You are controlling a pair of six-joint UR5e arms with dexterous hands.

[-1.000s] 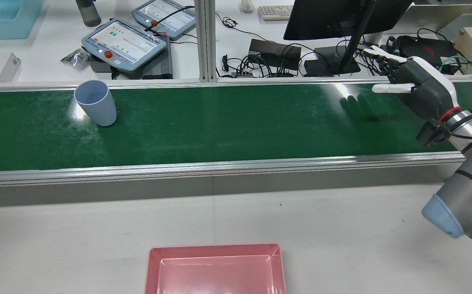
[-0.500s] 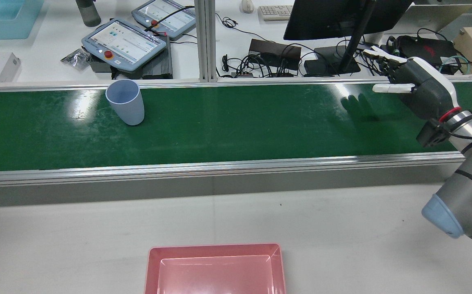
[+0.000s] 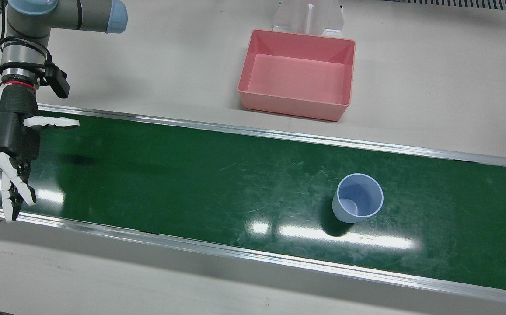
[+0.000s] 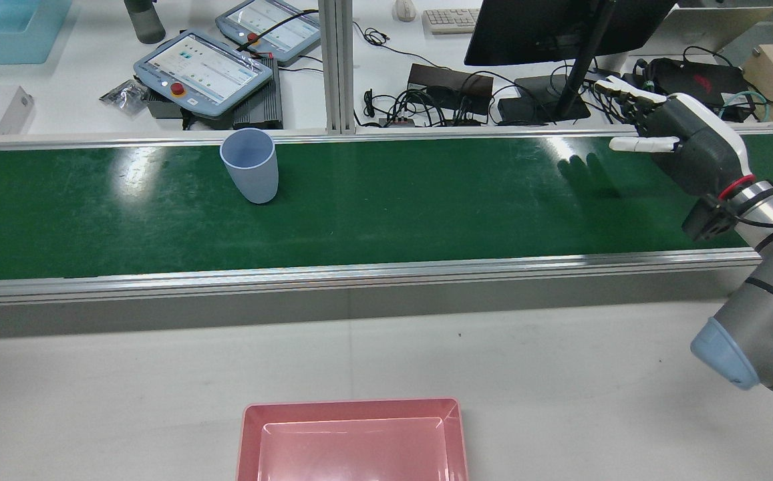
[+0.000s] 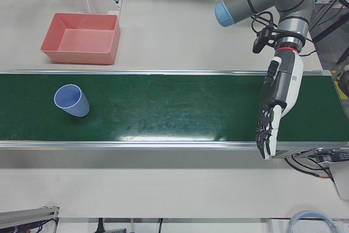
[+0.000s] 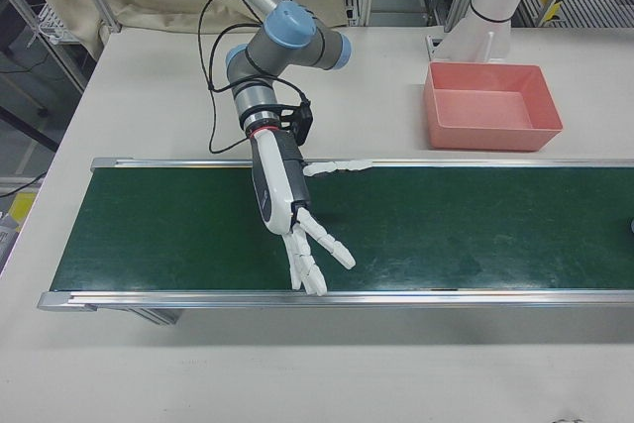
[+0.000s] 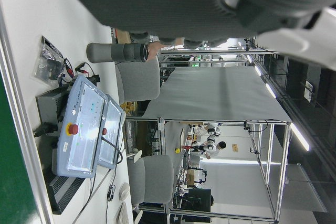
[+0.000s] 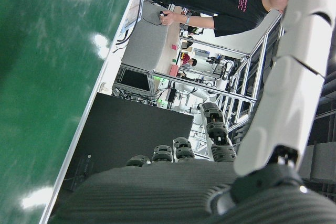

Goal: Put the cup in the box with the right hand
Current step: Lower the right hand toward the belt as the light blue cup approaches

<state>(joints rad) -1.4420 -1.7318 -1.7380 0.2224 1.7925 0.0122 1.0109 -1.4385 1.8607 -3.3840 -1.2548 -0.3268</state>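
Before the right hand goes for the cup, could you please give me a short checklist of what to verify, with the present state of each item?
1. Light blue plastic cup stands upright on the green conveyor belt: ok.
2. Right hand is empty, fingers spread: ok.
3. Right hand is at the cup: not ok; they sit far apart along the belt.
4. Pink rectangular plastic box is empty, on the table beside the belt: ok.
5. Belt surface between hand and cup is free of obstacles: ok.
6. Left hand is out of the way: ok; it is well clear of the cup.
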